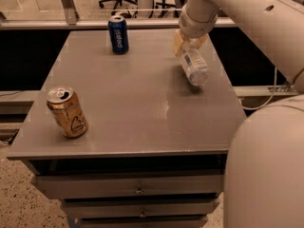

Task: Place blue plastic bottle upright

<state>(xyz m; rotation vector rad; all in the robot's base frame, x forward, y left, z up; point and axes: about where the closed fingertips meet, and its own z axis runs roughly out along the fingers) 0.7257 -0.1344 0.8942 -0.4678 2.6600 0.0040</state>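
The blue plastic bottle (pixel 194 66) is clear with a whitish label. It hangs tilted in my gripper (pixel 185 45), its lower end pointing toward the camera and to the right, just above the right side of the grey table (pixel 137 108). My gripper is shut on the bottle's upper part, with its yellowish fingers (pixel 178 42) around it. The bottle's cap is hidden behind the gripper. The arm comes in from the upper right.
A dark blue soda can (pixel 118 34) stands upright at the back middle of the table. A gold soda can (pixel 67 111) stands at the front left. Drawers sit under the tabletop. My white arm fills the right edge of the view.
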